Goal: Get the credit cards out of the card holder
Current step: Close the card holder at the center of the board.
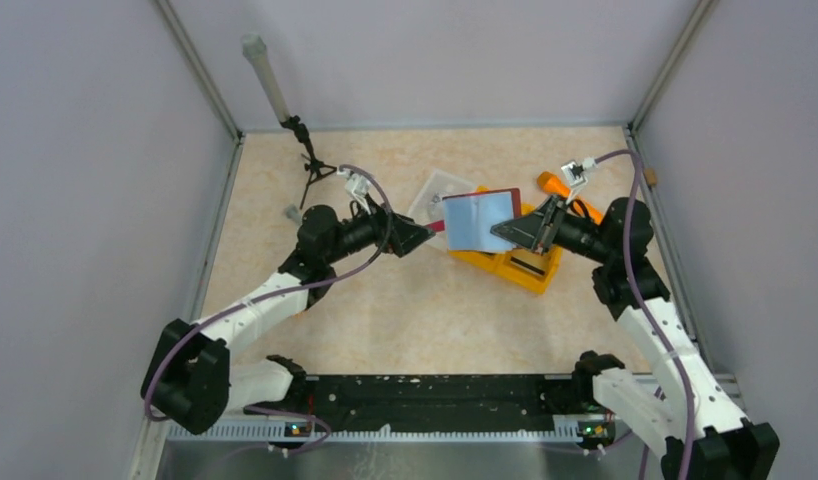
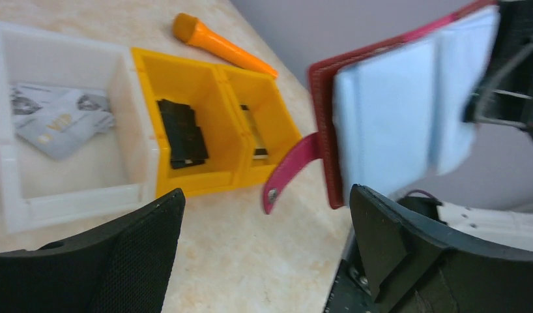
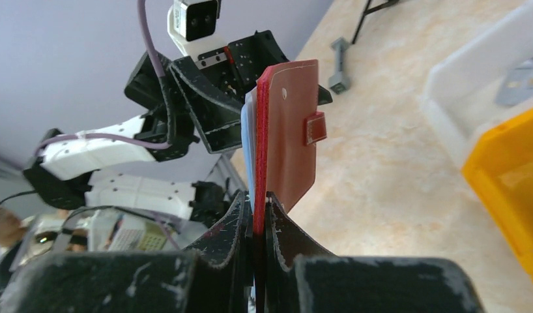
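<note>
The right gripper (image 3: pixel 259 208) is clamped on one edge of the card holder (image 3: pixel 287 150), holding it off the table. Just beside its strap the left gripper (image 2: pixel 264 215) stands wide apart, empty. Beyond the holder, grey credit cards (image 2: pixel 58 120) lie in a white tray (image 2: pixel 75 202). They seem thin, stiff and slippery: pinch an exposed edge.

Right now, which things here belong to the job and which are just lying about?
Job: dark red folding card holder, gripped in the right pincer; grey-silver flat cards in the white square plastic tray.
Lying about: yellow-orange two-compartment tray; small black block inside it; orange plastic stick.
</note>
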`<control>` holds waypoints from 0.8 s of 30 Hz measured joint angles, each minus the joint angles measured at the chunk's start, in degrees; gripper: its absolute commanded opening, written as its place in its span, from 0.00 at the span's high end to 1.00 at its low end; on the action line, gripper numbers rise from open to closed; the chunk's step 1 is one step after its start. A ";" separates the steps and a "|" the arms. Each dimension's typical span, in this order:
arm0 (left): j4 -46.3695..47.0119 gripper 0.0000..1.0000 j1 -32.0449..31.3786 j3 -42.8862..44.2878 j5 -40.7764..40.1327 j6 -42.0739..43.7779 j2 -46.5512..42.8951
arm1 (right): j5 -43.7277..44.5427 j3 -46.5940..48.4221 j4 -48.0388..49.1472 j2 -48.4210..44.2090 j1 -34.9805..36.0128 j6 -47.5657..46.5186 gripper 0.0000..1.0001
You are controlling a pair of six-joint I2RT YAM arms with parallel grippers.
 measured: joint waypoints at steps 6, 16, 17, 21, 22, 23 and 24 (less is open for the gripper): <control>14.12 0.01 0.35 -4.31 7.72 -9.11 -6.05 | -7.82 -1.88 10.29 3.69 0.11 7.67 1.00; 30.49 0.20 0.46 -0.79 17.05 -21.84 5.79 | -11.10 -2.43 21.22 7.41 1.95 16.48 1.00; 31.76 0.32 0.50 -0.68 17.70 -23.26 6.84 | -11.13 -2.43 21.70 7.78 1.99 17.00 1.00; 37.00 0.86 0.61 1.14 20.02 -28.85 10.10 | -11.21 -2.43 22.01 8.57 2.78 17.18 0.87; 38.29 0.94 0.66 1.73 20.68 -29.79 10.71 | -11.08 -2.29 21.00 8.61 2.93 16.26 0.82; 39.39 0.97 0.68 2.21 21.22 -30.97 11.04 | -10.71 -2.05 19.32 8.63 3.10 14.78 0.78; 39.85 0.99 0.68 2.51 21.68 -31.65 11.15 | -10.10 -1.49 16.87 8.72 3.15 12.92 0.73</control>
